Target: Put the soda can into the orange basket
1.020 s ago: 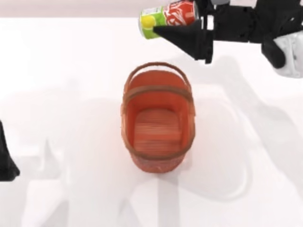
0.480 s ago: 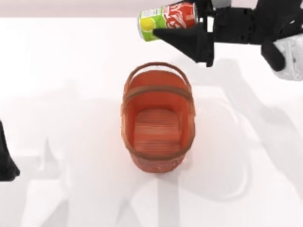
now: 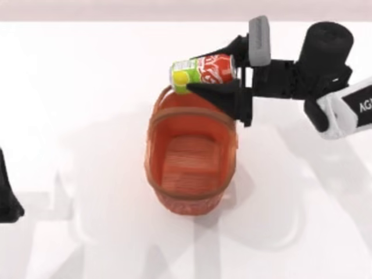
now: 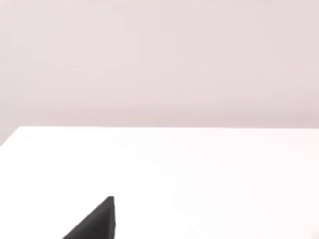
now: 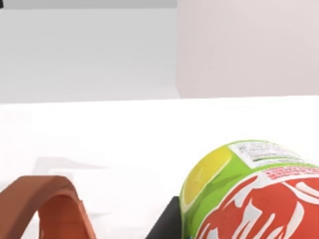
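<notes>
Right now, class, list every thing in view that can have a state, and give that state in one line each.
soda can: held on its side, lifted above the basket's far rim.
orange basket: upright on the table, nothing inside, handle raised.
right gripper: shut on the can.
left arm: parked at the table's left edge.

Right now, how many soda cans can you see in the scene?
1. The small red-and-lime-green cylindrical soda can lies sideways in the right gripper, raised over the far rim and brown handle of the oval orange woven basket. The basket's slatted bottom shows no other can.
</notes>
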You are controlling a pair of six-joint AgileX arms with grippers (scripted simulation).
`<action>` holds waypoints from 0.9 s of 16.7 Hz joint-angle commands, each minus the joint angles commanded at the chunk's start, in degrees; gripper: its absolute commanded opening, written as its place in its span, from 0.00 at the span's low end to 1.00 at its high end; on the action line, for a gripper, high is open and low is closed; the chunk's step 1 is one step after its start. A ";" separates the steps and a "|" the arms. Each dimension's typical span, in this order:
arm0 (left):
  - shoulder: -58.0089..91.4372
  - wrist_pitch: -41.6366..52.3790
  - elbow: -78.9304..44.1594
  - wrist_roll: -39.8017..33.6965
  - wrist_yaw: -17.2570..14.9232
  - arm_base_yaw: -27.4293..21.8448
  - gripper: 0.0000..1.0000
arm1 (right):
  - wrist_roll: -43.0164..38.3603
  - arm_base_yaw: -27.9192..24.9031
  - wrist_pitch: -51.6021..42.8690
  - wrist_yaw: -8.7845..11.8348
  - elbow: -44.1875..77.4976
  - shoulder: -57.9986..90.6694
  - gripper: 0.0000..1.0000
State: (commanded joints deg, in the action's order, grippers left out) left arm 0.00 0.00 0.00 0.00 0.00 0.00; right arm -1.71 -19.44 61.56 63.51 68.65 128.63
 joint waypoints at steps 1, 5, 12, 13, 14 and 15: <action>0.00 0.00 0.00 0.00 0.00 0.00 1.00 | 0.01 -0.03 0.71 -0.04 -0.33 0.57 0.00; 0.00 0.00 0.00 0.00 0.00 0.00 1.00 | 0.02 -0.03 0.83 -0.05 -0.40 0.67 0.00; 0.00 0.00 0.00 0.00 0.00 0.00 1.00 | 0.02 -0.03 0.83 -0.05 -0.40 0.67 0.53; 0.00 0.00 0.00 0.00 0.00 0.00 1.00 | 0.02 -0.03 0.83 -0.05 -0.40 0.67 0.60; 0.00 0.00 0.00 0.00 0.00 0.00 1.00 | 0.02 -0.03 0.83 -0.05 -0.40 0.67 0.68; 0.00 0.00 0.00 0.00 0.00 0.00 1.00 | 0.02 -0.03 0.83 -0.05 -0.40 0.67 0.75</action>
State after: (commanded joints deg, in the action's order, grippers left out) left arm 0.00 0.00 0.00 0.00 0.00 0.00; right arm -1.69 -19.47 62.40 63.46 68.26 129.30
